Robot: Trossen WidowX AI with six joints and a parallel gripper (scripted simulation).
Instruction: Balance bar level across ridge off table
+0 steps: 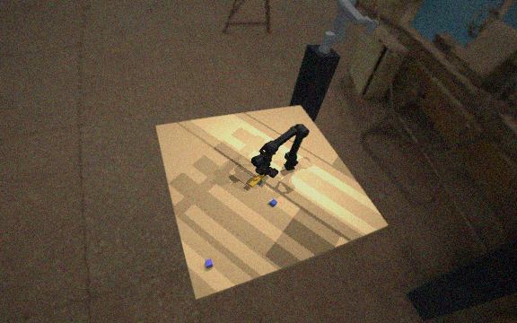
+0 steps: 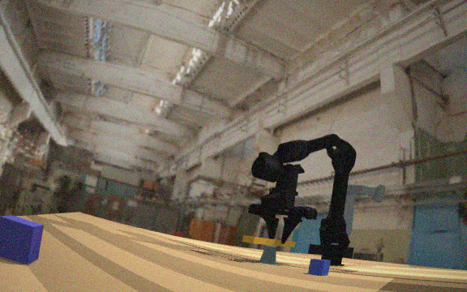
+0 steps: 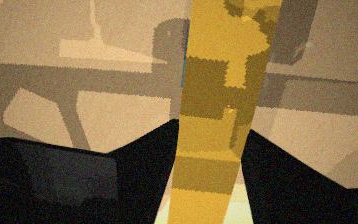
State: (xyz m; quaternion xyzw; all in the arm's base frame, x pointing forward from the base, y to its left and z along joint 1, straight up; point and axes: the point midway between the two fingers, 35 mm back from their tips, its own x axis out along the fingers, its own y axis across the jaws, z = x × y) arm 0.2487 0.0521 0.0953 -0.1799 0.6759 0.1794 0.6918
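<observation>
A yellow bar (image 1: 254,181) (image 2: 267,242) (image 3: 220,100) lies level on top of a small teal ridge (image 2: 268,255), clear of the table (image 1: 223,233). My gripper (image 1: 264,175) (image 2: 280,238) (image 3: 210,132) points straight down and is shut on the bar, to the right of the ridge in the exterior view. In the wrist view the bar runs up the middle between the two black fingers, and the ridge is hidden below it except for a thin blue edge.
Two blue cubes lie on the table: one (image 1: 273,203) (image 2: 319,267) near the arm's base, the other (image 1: 208,263) (image 2: 18,238) far out towards the front corner. A dark pillar (image 1: 314,81) stands behind the table.
</observation>
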